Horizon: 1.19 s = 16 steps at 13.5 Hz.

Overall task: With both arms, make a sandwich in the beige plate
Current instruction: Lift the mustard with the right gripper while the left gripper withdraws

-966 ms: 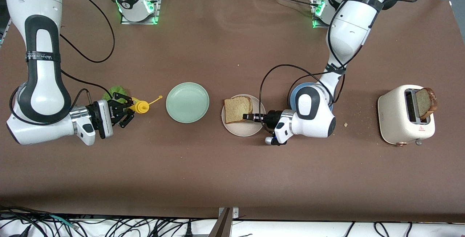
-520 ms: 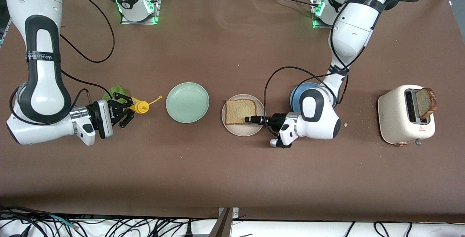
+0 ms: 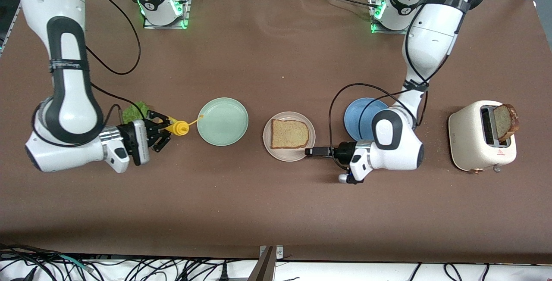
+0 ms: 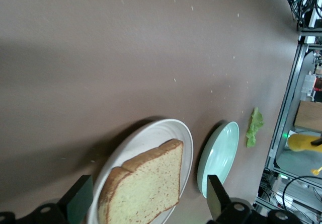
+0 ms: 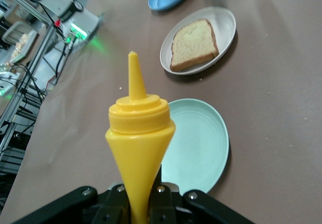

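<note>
One brown bread slice [image 3: 290, 134] lies flat on the beige plate [image 3: 272, 151]. My left gripper [image 3: 311, 151] stands open just off that plate's rim, toward the left arm's end, holding nothing. In the left wrist view the bread slice [image 4: 146, 189] and plate [image 4: 151, 133] lie ahead of the left gripper [image 4: 147, 204], its jaws wide apart. My right gripper [image 3: 166, 131] is shut on a yellow squeeze bottle [image 3: 179, 128], its nozzle pointing at the mint-green plate [image 3: 222, 121]. The lettuce leaf [image 3: 133, 111] lies on the table beside the right wrist. The right wrist view shows the right gripper [image 5: 138, 204] clamping the bottle [image 5: 138, 133].
A blue plate [image 3: 360, 115] sits beside the left arm's wrist. A cream toaster [image 3: 474, 143] at the left arm's end holds a second bread slice [image 3: 505, 121] upright in its slot. Crumbs dot the brown table near the toaster.
The left gripper opened, let go of the bread slice on the beige plate, and drew back toward the left arm's end. The right arm carried the yellow bottle closer to the mint-green plate.
</note>
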{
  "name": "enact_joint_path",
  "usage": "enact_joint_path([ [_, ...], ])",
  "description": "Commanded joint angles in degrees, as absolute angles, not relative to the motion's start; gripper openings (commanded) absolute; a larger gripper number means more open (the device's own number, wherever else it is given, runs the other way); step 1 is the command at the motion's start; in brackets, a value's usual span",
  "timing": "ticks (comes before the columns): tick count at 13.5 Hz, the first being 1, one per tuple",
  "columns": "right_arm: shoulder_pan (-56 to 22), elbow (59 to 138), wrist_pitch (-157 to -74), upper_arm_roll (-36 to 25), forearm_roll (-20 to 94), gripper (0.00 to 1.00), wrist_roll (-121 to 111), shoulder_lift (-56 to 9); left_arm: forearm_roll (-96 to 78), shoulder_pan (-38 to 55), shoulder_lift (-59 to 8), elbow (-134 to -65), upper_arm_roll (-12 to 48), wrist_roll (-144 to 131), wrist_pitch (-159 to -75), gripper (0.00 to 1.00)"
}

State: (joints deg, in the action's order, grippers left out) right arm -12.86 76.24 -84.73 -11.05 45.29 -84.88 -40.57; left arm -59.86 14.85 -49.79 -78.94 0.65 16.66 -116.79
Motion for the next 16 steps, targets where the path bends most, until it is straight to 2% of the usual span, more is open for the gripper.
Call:
enact_joint_path([
  [1,-17.65,73.31,-85.34,-11.16,39.31,0.00,-79.81,-40.17,-51.89,12.40,-46.85,-79.37,0.79,12.23,-116.10,0.99],
  [6,-26.08,71.29,-90.87,-11.34,28.78,0.00,-69.98,-40.25,-37.04,8.09,-42.73,-79.45,0.18,6.69,-113.82,0.99],
  [10,-32.24,70.05,-97.37,-11.25,19.01,0.00,-62.50,-40.52,-21.48,4.67,-38.16,-79.45,0.09,3.78,-107.15,1.00],
  [16,-42.53,69.87,-104.06,-11.08,-0.06,0.00,-52.93,-41.66,-11.08,0.27,-32.35,-79.45,0.09,4.22,-96.60,1.00],
])
